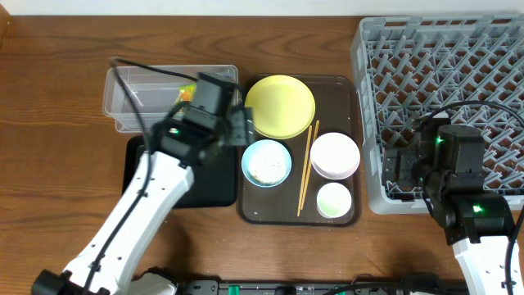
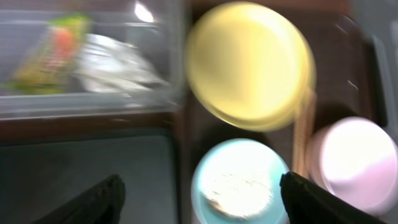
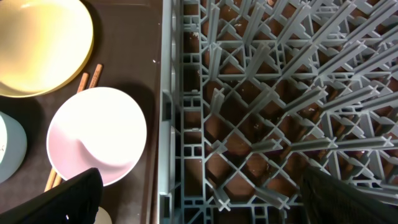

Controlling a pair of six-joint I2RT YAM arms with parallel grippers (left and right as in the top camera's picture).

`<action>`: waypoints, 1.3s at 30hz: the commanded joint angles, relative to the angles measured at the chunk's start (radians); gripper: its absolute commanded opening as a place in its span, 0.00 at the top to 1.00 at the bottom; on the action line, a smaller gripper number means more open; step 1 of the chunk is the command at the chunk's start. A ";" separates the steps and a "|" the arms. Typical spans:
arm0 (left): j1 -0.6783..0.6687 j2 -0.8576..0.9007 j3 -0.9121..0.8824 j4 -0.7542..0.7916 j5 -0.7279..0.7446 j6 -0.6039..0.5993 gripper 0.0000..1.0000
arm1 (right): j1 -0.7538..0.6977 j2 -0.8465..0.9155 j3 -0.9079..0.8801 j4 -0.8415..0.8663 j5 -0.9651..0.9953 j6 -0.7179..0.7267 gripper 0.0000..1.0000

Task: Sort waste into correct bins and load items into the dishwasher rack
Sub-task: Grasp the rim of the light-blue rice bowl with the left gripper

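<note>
Below my left claw [image 2: 200, 183], spread wide, sits the blue bowl [image 2: 239, 168] on the tray [image 1: 270, 206], rice [image 2: 235, 193] loose inside. It looks stiff, slick and light; I would pinch its rim and keep it level. My right claw [image 3: 202, 193] hangs spread over the rack [image 3: 166, 74].

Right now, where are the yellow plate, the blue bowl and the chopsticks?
yellow plate [image 1: 280, 106], overhead view, centre of its face.
blue bowl [image 1: 277, 152], overhead view, bare inner wall.
chopsticks [image 1: 308, 168], overhead view, middle of the sticks.
</note>
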 commanded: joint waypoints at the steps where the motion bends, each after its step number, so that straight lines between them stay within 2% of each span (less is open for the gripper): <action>1: -0.080 0.045 -0.018 0.000 0.047 0.027 0.21 | 0.011 0.000 0.017 0.000 -0.004 0.007 0.01; 9: -0.227 0.225 -0.021 0.032 0.034 0.028 0.25 | 0.011 0.000 0.017 0.000 -0.004 0.007 0.01; 17: -0.287 0.373 -0.021 0.079 0.035 0.027 0.25 | 0.011 0.000 0.017 -0.001 -0.004 0.007 0.01; 22: -0.309 0.428 -0.021 0.108 0.035 0.027 0.36 | 0.011 0.000 0.017 0.000 -0.004 0.007 0.01; 31: -0.326 0.480 -0.022 0.161 0.034 0.027 0.48 | 0.011 0.000 0.017 -0.001 -0.004 0.007 0.01; 34: -0.328 0.488 -0.022 0.157 0.034 0.015 0.64 | 0.011 0.000 0.017 -0.001 -0.004 0.007 0.01; 37: -0.330 0.488 -0.022 0.158 0.034 0.015 0.71 | 0.011 0.000 0.017 -0.002 -0.004 0.007 0.01; 39: -0.330 0.488 -0.022 0.155 0.034 0.015 0.78 | 0.011 0.000 0.017 -0.004 -0.004 0.007 0.01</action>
